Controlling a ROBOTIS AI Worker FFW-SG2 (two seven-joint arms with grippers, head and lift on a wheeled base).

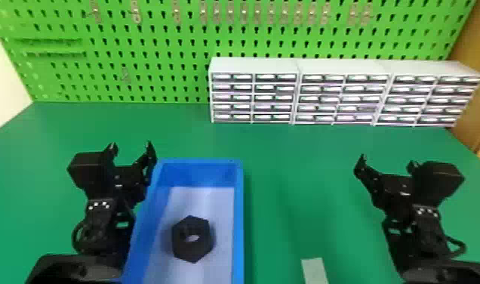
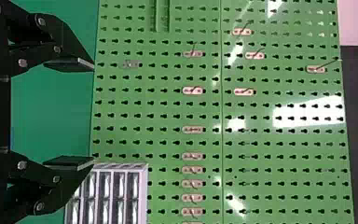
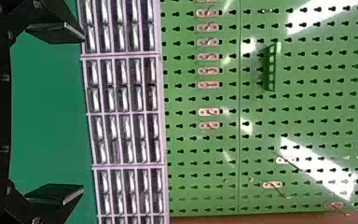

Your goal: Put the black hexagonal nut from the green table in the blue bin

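The black hexagonal nut [image 1: 200, 247] lay inside the blue bin [image 1: 238, 215], hole facing up, clear of both side walls, with no long axis worth lining up to. From my left claw [image 1: 131, 145] it was off to the right and closer in to my body; that arm, beside the bin's left wall, was much the nearer. My right claw [image 1: 387, 159] stood well apart, over the right part of the green table [image 1: 288, 158]. Both claws were open and empty. The head view gave me nut and bin together; the left wrist view gave me instead two flat pads [image 2: 70, 162] spread apart, facing the pegboard [image 2: 270, 140]. I judged the placing done, so the next move called only for backing the left arm off without knocking the rim.
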